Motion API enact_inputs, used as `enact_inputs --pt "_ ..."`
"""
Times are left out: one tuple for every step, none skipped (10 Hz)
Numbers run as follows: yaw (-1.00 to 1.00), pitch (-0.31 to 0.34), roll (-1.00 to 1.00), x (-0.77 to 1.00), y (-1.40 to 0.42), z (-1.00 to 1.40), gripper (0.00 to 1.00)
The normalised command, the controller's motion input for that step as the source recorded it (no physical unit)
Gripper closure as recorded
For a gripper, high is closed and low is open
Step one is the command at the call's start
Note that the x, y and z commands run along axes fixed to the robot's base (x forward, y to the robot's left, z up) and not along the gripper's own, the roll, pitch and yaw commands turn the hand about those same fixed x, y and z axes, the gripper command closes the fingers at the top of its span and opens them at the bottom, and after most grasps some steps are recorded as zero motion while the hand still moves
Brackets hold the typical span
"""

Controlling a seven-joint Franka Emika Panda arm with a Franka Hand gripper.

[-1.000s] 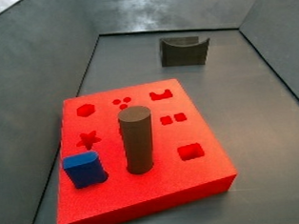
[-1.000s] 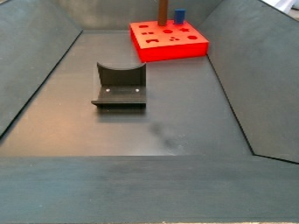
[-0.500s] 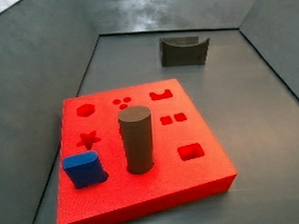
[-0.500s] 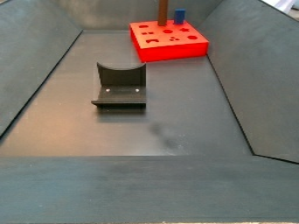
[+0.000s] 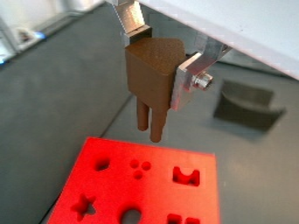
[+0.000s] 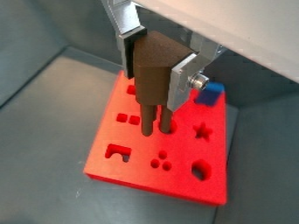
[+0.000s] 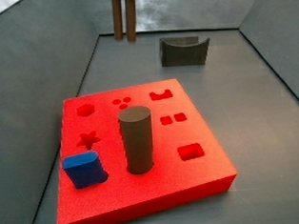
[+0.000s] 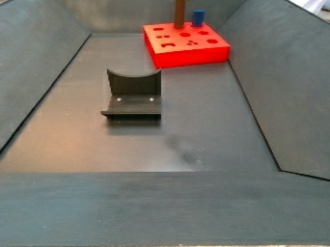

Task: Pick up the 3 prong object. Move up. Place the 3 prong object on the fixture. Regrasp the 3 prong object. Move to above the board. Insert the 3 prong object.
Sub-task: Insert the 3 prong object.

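2 fingers [image 5: 163, 63] clamp 3 prong object [image 5: 151, 79], prongs down, above board [image 5: 146, 187].

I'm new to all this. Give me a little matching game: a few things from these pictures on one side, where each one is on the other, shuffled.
Things:
1. 3 prong object
2. blue block
3. fixture
4. dark brown cylinder

Places:
A. standing upright in the middle of an end row of the red board
B. on the grey floor, apart from the board
C. clamped in the end effector, prongs down, above the board
D. at a corner of the board

Pairs: 1-C, 2-D, 3-B, 4-A
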Motion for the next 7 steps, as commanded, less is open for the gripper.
enact_inputs --pt "-1.0 -0.003 0.0 -0.01 0.0 -1.0 1.0" --pt "-1.0 0.0 0.0 -0.01 0.0 -1.0 1.0" --pt "-1.0 0.0 0.0 -0.01 0.0 -1.0 1.0" --pt "-0.96 -0.009 0.0 -0.09 0.0 -1.0 1.0" --pt "0.0 0.0 0.02 0.0 0.0 0.0 1.0" --pt "0.0 0.0 0.02 0.0 -0.01 -0.14 1.0" --pt "-0.09 -0.019 0.0 -0.1 -0.11 -0.61 1.0"
